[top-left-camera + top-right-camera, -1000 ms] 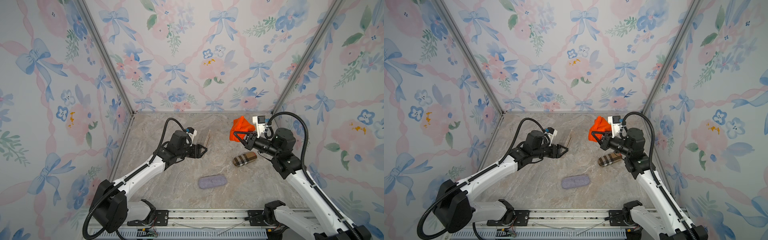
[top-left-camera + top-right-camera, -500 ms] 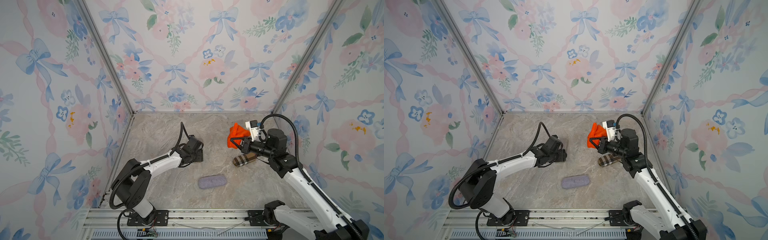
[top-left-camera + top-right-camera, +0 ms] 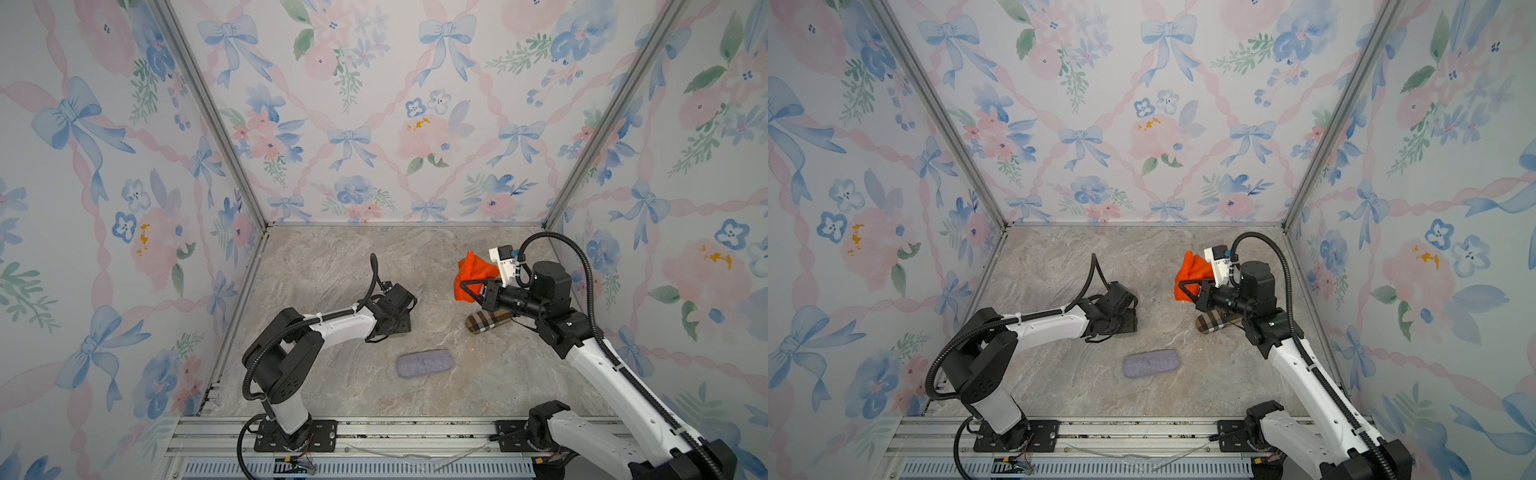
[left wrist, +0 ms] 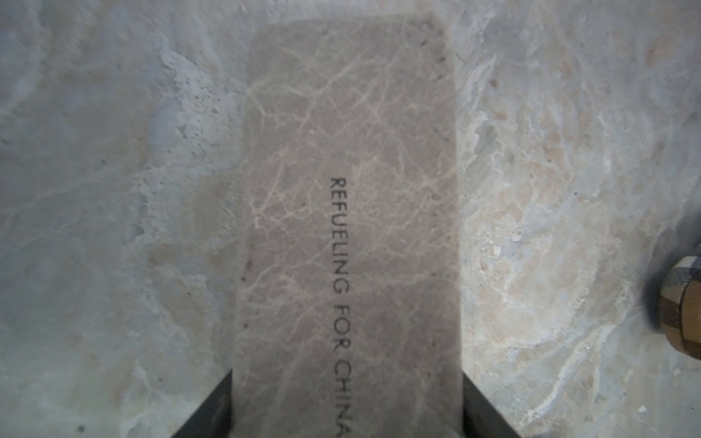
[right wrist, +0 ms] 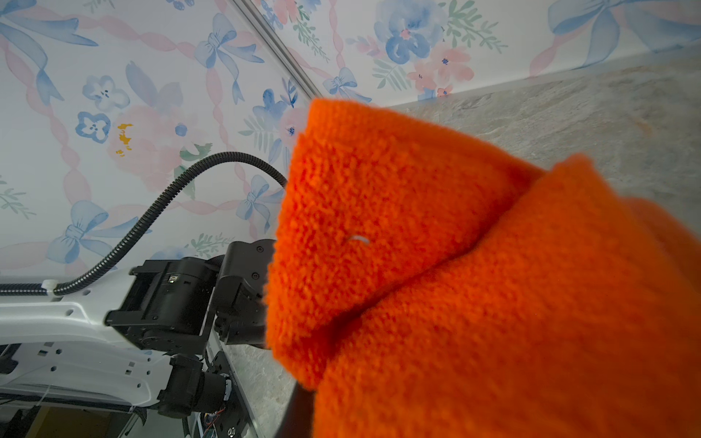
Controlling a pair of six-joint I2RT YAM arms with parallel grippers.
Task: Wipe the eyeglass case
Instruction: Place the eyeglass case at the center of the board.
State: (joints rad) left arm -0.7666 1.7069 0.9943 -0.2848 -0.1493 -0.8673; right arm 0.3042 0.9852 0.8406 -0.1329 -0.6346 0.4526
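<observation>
Eyeglass case point(image 4: 349, 227), marble-printed, lies on the table point(image 4: 113, 189) at centre frame, clamped on both sides by the left gripper point(image 4: 346, 379). The right gripper point(image 3: 465, 289) pinches the orange cloth point(image 3: 473, 268) aloft, right of centre. Wiping seems not yet begun.

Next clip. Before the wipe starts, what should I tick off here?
1. Grip on brown case by left hand: ok, clamped.
2. Grip on orange cloth by right hand: ok.
3. Cloth touching brown case: not ok, it hangs in the air near the plaid case.
4. Lettered face of brown case uncovered: ok.
5. Plaid case and grey case apart from brown case: ok.
6. Dirt on brown case: cannot tell.
</observation>
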